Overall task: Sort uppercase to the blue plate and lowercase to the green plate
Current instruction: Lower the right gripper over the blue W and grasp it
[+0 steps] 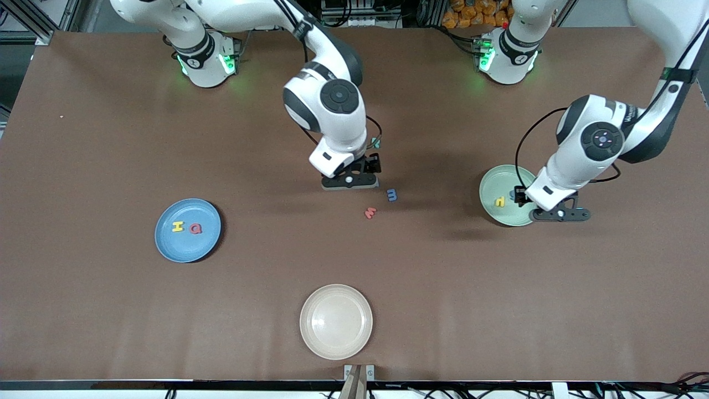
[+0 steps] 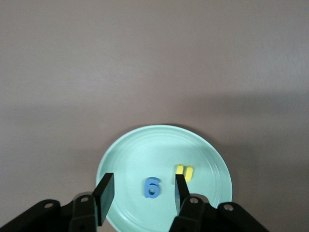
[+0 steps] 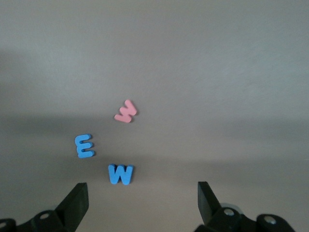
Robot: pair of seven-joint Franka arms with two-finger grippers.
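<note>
Plainly the sorting is half done: the blue plate [image 1: 188,230], toward the right arm's end of the table, already carries the yellow H [image 1: 177,226] and red Q [image 1: 195,228] lying side by side, while the green plate [image 1: 493,183] at the left arm's end holds a small yellow letter [image 1: 499,202] and the blue g [image 2: 152,187]. The left gripper [image 2: 141,192] hangs over that green plate with its fingers spread wide and nothing between them, the g lying flat on the plate under the gap, which reads as a letter just set down there. The right gripper [image 3: 143,202] hovers over mid-table, also gaping and empty, above a loose cluster: a blue capital W [image 3: 120,174], a blue capital E and a small red letter [image 1: 370,213] (a teal piece [image 1: 375,143] peeks from beside the right wrist). My guess is the capital W, closest to its open fingers, comes next, bound for the blue plate; the cream plate [image 1: 336,321] nearest the front camera takes no part
</note>
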